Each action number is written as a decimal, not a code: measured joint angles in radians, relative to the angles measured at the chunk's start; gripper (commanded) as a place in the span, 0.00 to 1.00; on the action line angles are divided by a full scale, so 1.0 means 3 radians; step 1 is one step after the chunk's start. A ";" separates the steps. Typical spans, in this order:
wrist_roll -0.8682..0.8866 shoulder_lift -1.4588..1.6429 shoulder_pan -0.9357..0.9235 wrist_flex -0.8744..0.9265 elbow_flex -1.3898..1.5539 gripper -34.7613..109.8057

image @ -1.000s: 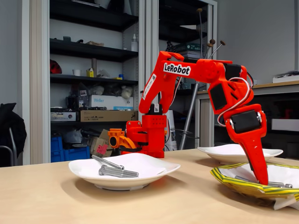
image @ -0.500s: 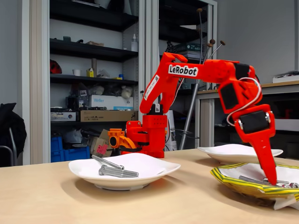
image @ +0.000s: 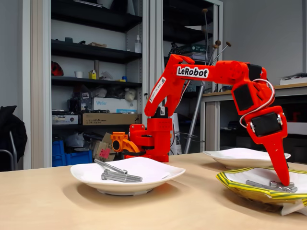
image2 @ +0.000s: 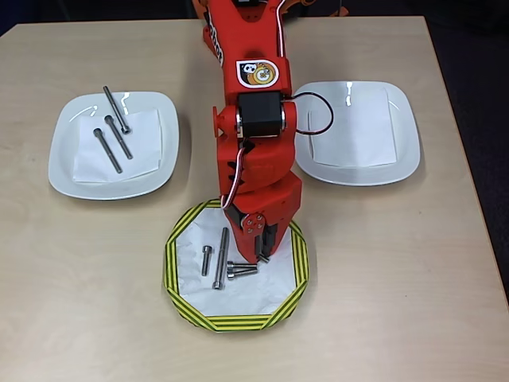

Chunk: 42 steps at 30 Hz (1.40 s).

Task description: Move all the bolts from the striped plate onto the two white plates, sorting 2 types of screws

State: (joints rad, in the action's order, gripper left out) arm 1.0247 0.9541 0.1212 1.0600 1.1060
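Observation:
The striped plate (image2: 176, 270) (image: 240, 188) lies at the front middle of the table. On it are a long bolt (image2: 222, 258) (image: 259, 184) and three short bolts (image2: 207, 259) (image2: 242, 270). My gripper (image2: 262, 253) (image: 286, 183) points straight down into this plate, tips just right of the nearest short bolt. Its fingers are shut, and nothing is held. The left white plate (image2: 67, 163) (image: 158, 175) holds three long bolts (image2: 119, 137) (image: 121, 177). The right white plate (image2: 402, 151) (image: 230, 155) holds only a paper sheet.
The red arm's base (image: 148, 139) stands at the table's far edge, and its links (image2: 258, 119) stretch between the two white plates. Bare tabletop lies at the front left (image2: 79, 302) and front right (image2: 398, 302). Shelves stand behind the table.
In the fixed view the gripper has swung rightward across the striped plate, from its middle to its right part, with the tips staying low.

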 measured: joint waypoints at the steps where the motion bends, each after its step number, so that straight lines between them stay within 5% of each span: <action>1: 0.0020 0.0000 0.0000 0.0010 0.0000 0.27; 26: -0.0230 -0.0348 -0.0256 0.0389 -0.0465 0.24; 42: -0.0291 0.0174 -0.0271 0.1631 -0.0701 0.24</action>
State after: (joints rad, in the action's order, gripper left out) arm 0.9373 1.0063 0.0399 1.5493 0.8958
